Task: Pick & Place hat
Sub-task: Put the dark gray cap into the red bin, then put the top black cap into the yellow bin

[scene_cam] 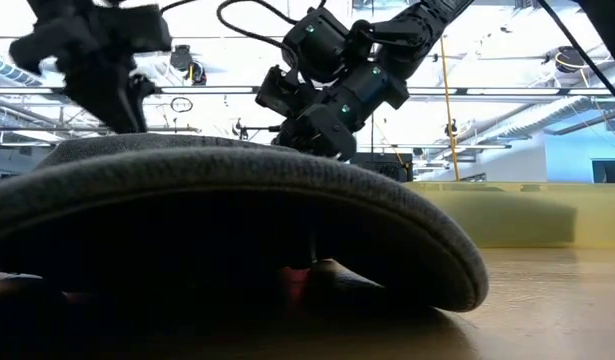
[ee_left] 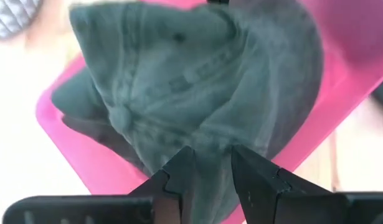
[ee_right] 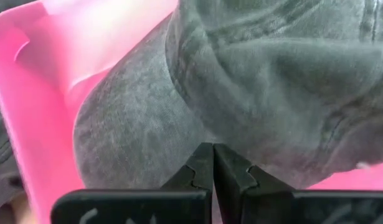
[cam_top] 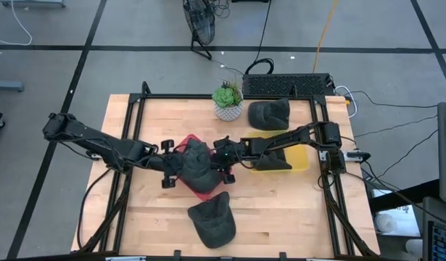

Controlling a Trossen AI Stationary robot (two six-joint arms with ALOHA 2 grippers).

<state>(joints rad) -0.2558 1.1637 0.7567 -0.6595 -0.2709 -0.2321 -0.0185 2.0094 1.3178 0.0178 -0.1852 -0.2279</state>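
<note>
Working over the pink tray (cam_top: 191, 141) at mid-table, both grippers are converging on the grey hat (cam_top: 197, 168) that is lying in it. The hat is sitting crown-up, inside the tray's near edge.

Left gripper (ee_left: 207, 171): its fingers are standing partly apart, a narrow gap showing between them, tips just at the hat's cloth. Whether any fabric is pinched between them, I cannot tell; the wrist view shows cloth behind the gap, not clearly in it. Right gripper (ee_right: 213, 163): fingers are pressed fully together, nothing between them, the tips resting at or just above the brim side of the hat.

Other items: a second hat (cam_top: 212, 220) is lying near the front edge, a third (cam_top: 270, 113) at the far right beside the potted plant (cam_top: 228, 100), and a yellow tray (cam_top: 299, 158) is sitting under the right arm.

Judgement on the step: this looks like settling or adjusting the hat in the pink tray.
- Keeping the closed right tips as a light hold-down only; pushing harder is likely to slide the tray.
- Getting a fold of cloth properly inside the left fingers before lifting, since soft fabric is slipping easily.
- Moving both arms slowly, as they are working very close together.
</note>
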